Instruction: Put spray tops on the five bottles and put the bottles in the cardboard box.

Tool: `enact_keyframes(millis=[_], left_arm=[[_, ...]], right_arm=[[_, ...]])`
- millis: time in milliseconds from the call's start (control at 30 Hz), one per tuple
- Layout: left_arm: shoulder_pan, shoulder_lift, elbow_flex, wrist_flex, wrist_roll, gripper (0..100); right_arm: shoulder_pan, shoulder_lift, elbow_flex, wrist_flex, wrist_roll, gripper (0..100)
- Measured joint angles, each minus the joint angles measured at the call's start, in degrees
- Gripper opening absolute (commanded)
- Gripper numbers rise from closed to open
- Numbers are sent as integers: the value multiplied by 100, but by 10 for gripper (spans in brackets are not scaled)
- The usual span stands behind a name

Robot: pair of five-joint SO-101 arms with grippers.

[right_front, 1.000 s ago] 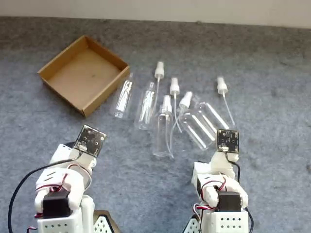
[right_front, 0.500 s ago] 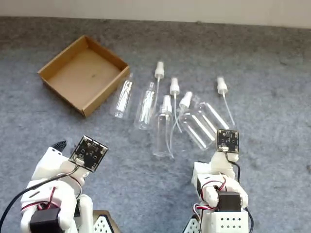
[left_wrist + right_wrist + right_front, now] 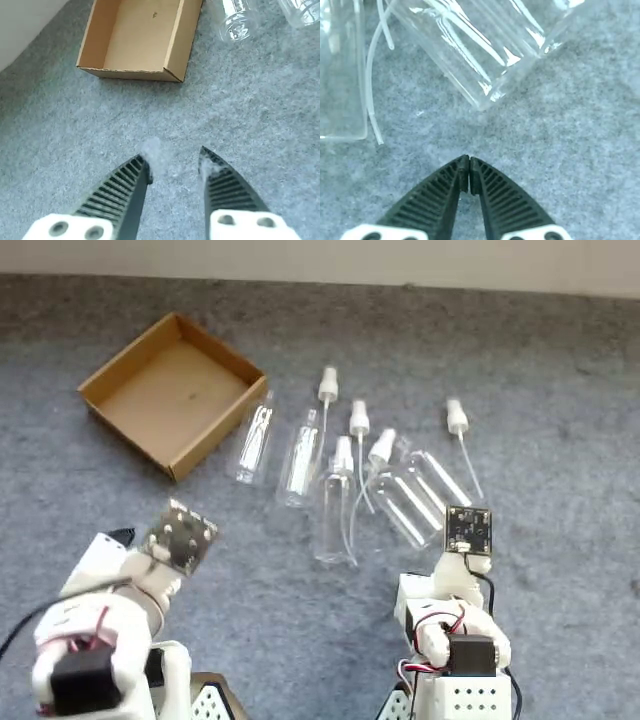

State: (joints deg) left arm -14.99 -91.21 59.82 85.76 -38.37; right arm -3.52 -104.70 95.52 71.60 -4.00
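Note:
Several clear bottles lie on the grey carpet in the high view, among them one (image 3: 254,440) beside the cardboard box (image 3: 172,392) and one (image 3: 335,505) at the centre. Several white spray tops with thin tubes, such as one (image 3: 456,418) at the right, lie loose around them. My left gripper (image 3: 174,161) hangs open over bare carpet, short of the box (image 3: 140,35) and two bottle bases (image 3: 235,22). My right gripper (image 3: 469,167) is shut on nothing, just short of a bottle's base (image 3: 485,50); a loose tube (image 3: 370,85) curves beside another bottle (image 3: 340,75).
The left arm (image 3: 110,610) and right arm (image 3: 455,620) stand at the near edge of the carpet. The box is open-topped with nothing inside. A pale wall strip (image 3: 320,255) borders the far side.
The left arm has lifted and swung slightly to the left, its wrist board tilting. The right arm, the bottles and the spray tops have stayed still.

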Motion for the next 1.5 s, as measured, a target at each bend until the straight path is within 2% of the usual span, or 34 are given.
enact_keyframes(millis=[133, 300, 600, 767, 933, 1200, 1367, 1500], left_arm=[[44, 1459, -905, 0, 0, 120], [448, 3437, -2207, 0, 9, 120], [1521, 6629, -4686, 431, 1565, 120], [1837, 8431, -6189, 809, 2242, 128], [1837, 10136, -7657, 1116, 2532, 252], [1855, 11833, -9433, 1204, 2541, 277], [1908, 12589, -10251, 1222, 3200, 277], [1925, 13160, -10831, 1240, 3358, 277]], right_arm=[[0, 0, 0, 0, 0, 9], [0, 0, 0, 0, 0, 9], [0, 0, 0, 0, 0, 9], [0, 0, 0, 0, 0, 9], [0, 0, 0, 0, 0, 9], [0, 0, 0, 0, 0, 9], [0, 0, 0, 0, 0, 9], [0, 0, 0, 0, 0, 9]])
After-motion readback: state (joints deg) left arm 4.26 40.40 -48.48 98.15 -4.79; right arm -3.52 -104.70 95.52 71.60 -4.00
